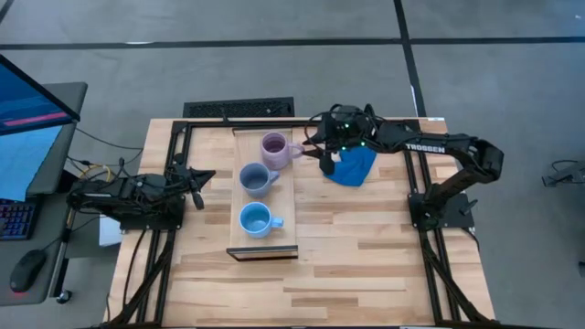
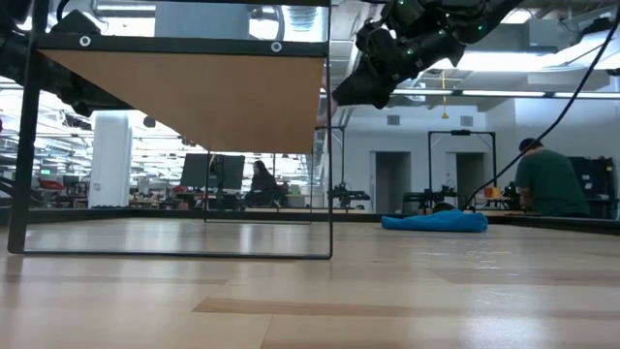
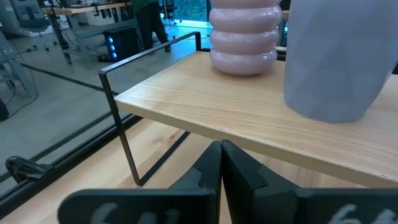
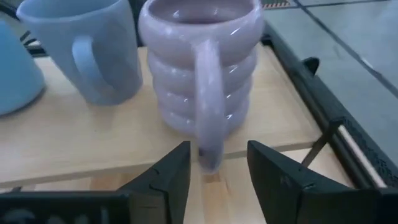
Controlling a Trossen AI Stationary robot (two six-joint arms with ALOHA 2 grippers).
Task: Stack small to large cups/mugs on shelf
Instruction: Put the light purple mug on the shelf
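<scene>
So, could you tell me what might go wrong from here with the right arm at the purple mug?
1. The right gripper has its jaws open around the lilac mug's handle only; closing on that thin loop might twist or tip the mug.
2. The slate-blue mug stands close beside it on the shelf, so a swing could knock it.
3. The blue cloth lies just under the arm and might snag.

The left gripper waits shut by the shelf.

A ribbed pale lilac ceramic mug (image 4: 198,74) stands on the light-wood shelf board (image 4: 74,140), its handle between the right gripper (image 4: 217,171)'s parted dark fingers (image 4: 171,174) — a greyish slate-blue mug (image 4: 93,46) just beside it.
</scene>
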